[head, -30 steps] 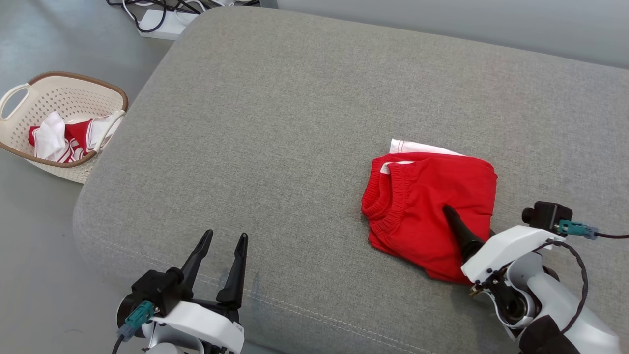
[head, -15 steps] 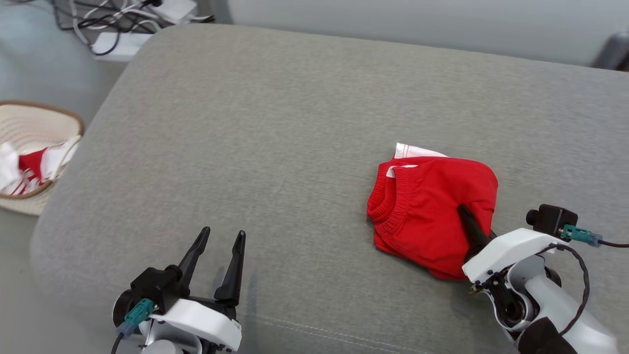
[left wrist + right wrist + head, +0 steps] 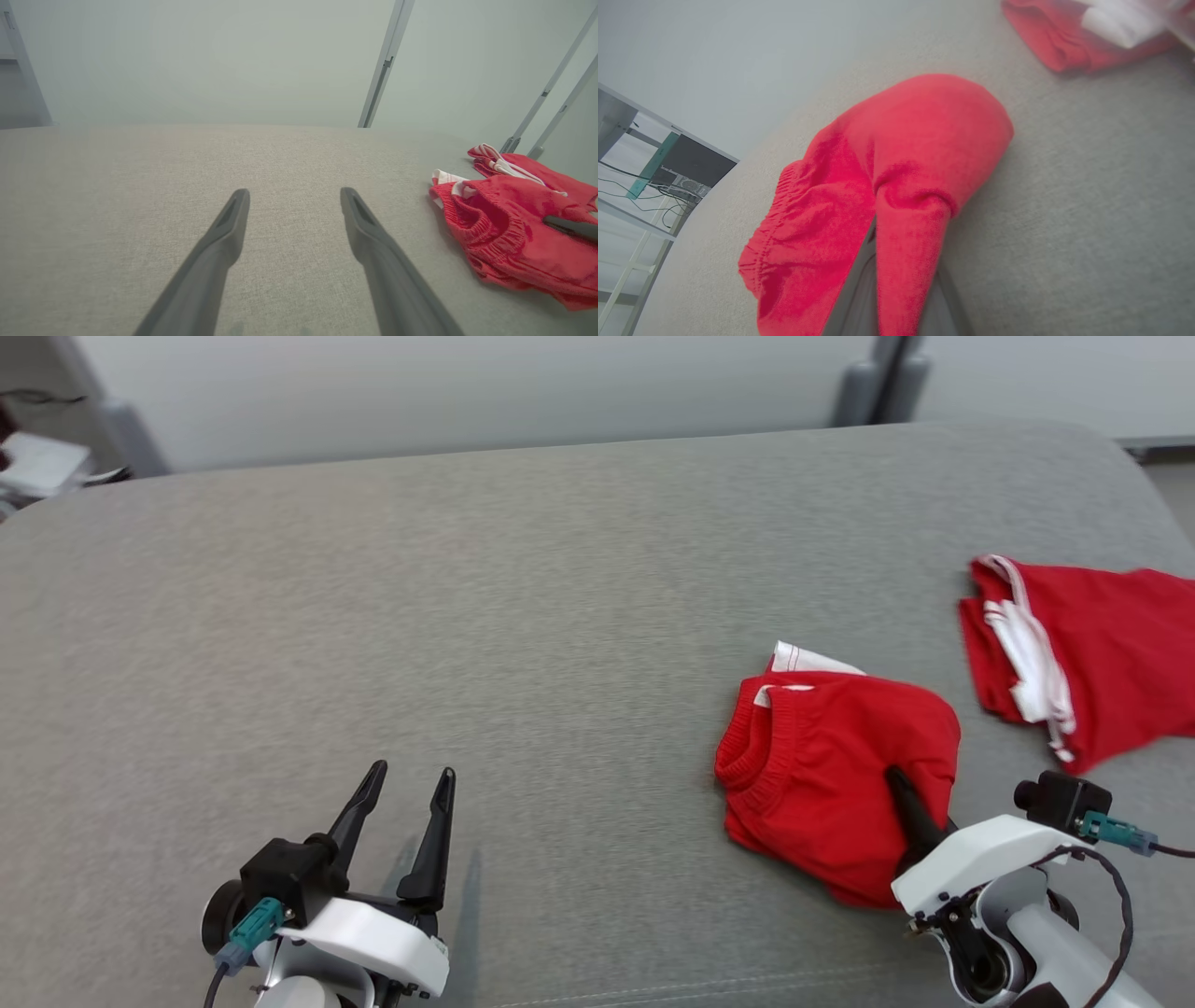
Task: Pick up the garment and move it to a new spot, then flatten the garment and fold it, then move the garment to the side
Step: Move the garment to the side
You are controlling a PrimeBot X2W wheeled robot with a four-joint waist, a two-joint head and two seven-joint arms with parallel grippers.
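Observation:
The garment [image 3: 822, 775], red shorts with an elastic waistband and white trim, lies folded on the grey cushion [image 3: 523, 616] at the right. My right gripper [image 3: 898, 780] is shut on the garment's near right edge, one dark finger lying on top of the cloth. In the right wrist view the red cloth [image 3: 901, 154] drapes over and between the fingers. My left gripper [image 3: 412, 771] stands open at the lower left, well clear of the garment. Its fingers hover just above bare cushion in the left wrist view [image 3: 294, 193], with the garment [image 3: 509, 233] off to the right.
A second red garment with white stripes [image 3: 1092, 663] lies flat near the cushion's right edge, just beyond the held one. The cushion's rounded far edge [image 3: 597, 443] meets a pale wall. Metal legs [image 3: 873, 383] stand behind. Wide bare cushion stretches left and centre.
The head camera has swung right: the basket has left the picture and the second red garment has come in. My right gripper's fingers have closed on the garment's edge.

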